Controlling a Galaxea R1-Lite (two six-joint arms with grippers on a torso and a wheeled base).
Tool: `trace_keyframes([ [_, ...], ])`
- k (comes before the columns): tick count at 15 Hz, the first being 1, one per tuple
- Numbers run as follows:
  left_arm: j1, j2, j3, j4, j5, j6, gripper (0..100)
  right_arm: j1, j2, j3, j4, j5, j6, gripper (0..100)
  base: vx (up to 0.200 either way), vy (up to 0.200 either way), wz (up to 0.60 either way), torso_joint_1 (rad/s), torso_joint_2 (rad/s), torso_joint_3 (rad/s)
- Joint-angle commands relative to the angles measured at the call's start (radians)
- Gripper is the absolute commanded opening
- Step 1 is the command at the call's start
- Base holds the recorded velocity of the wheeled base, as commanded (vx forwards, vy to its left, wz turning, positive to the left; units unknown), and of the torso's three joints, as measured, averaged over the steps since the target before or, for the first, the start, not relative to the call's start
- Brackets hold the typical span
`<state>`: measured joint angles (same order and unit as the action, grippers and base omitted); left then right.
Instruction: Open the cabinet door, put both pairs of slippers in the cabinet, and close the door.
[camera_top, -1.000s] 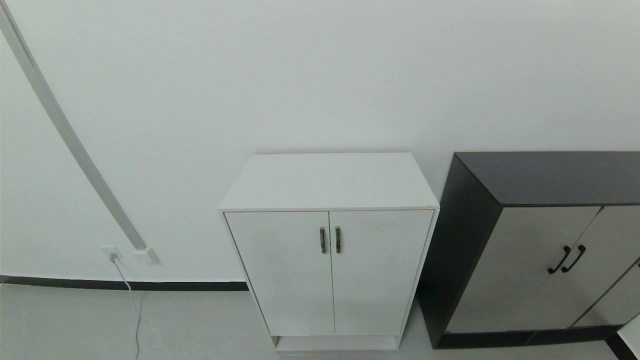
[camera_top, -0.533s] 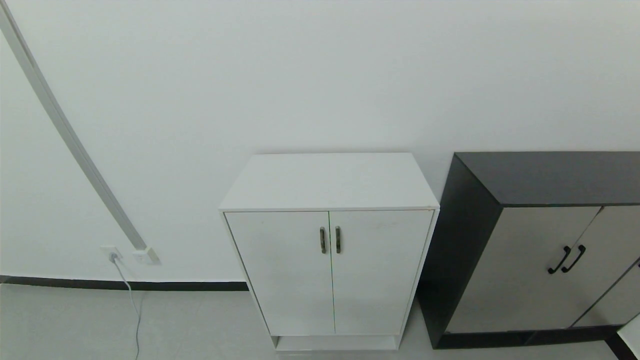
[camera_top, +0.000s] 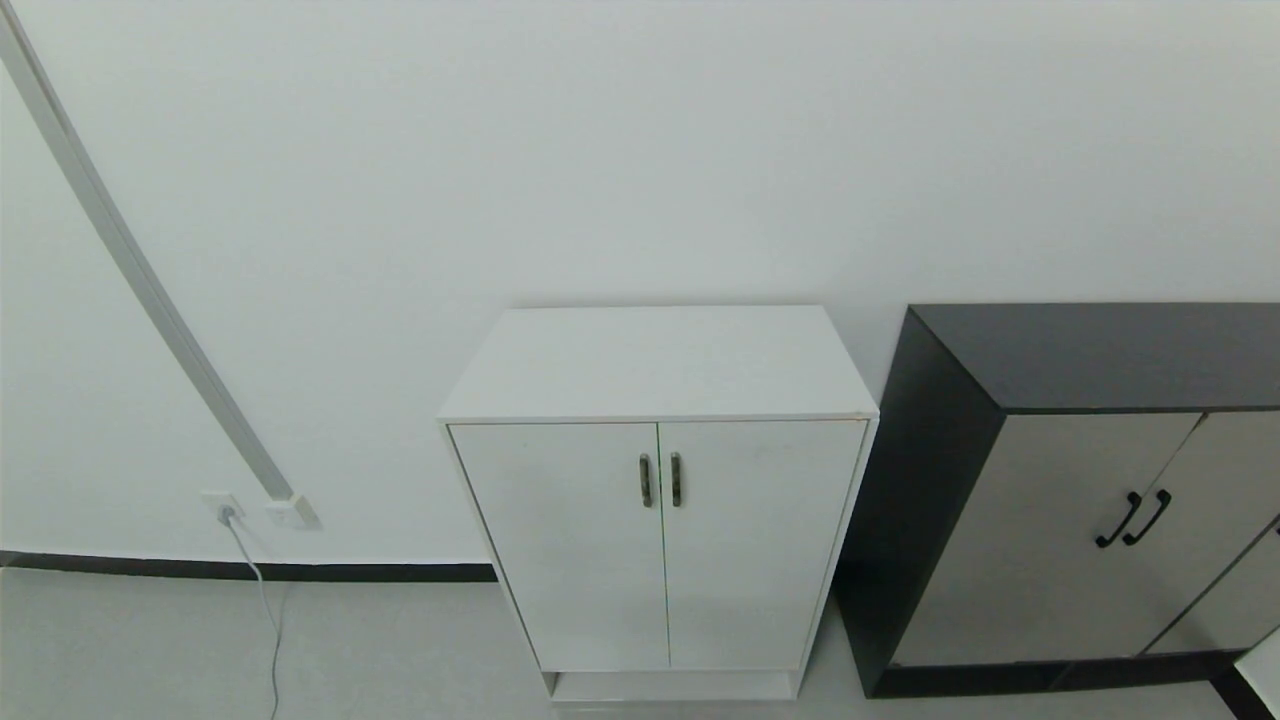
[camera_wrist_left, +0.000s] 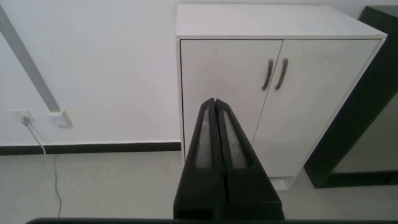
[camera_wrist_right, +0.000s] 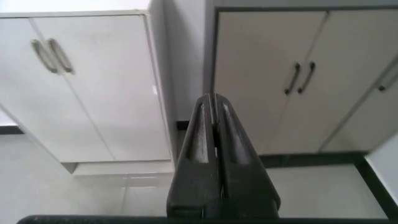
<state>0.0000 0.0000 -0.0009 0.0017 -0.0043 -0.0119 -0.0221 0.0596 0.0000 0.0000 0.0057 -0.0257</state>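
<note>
Ahead, the white cabinet (camera_top: 560, 540) stands shut on the floor (camera_top: 380, 650) against the wall (camera_top: 640, 150), its upright handles (camera_top: 646, 480) paired mid-front, more squarely before the left gripper (camera_wrist_left: 214, 103) than the right gripper (camera_wrist_right: 214, 98), both with jaws clenched empty.

Bright, even light — a soft shadow lies on the wall (camera_top: 640, 150) just right of the white cabinet (camera_top: 655, 365); its doors (camera_top: 560, 540) show faint sheen.

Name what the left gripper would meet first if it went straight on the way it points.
Probably the white cabinet's left door, closed ahead of the left gripper; the gap between looks free, though depth is unclear.
</note>
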Motion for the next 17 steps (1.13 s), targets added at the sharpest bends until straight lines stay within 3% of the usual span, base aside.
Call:
trace_keyframes([
  [1, 0.000, 0.000, 0.001, 0.000, 0.000, 0.000, 0, 0.019, -0.058, 0.000, 0.000, -0.001, 0.001, 0, 0.000, 0.000, 0.00, 0.000, 0.00, 0.000],
  [6, 0.000, 0.002, 0.001, 0.000, 0.000, 0.000, 0, 0.021, -0.060, 0.000, -0.005, -0.032, 0.092, 0, 0.000, 0.000, 0.00, 0.000, 0.00, 0.000],
  [17, 0.000, 0.000, 0.001, 0.000, -0.002, 0.006, 0, 0.021, -0.060, 0.000, -0.006, -0.055, 0.083, 0, 0.000, 0.000, 0.00, 0.000, 0.00, 0.000],
])
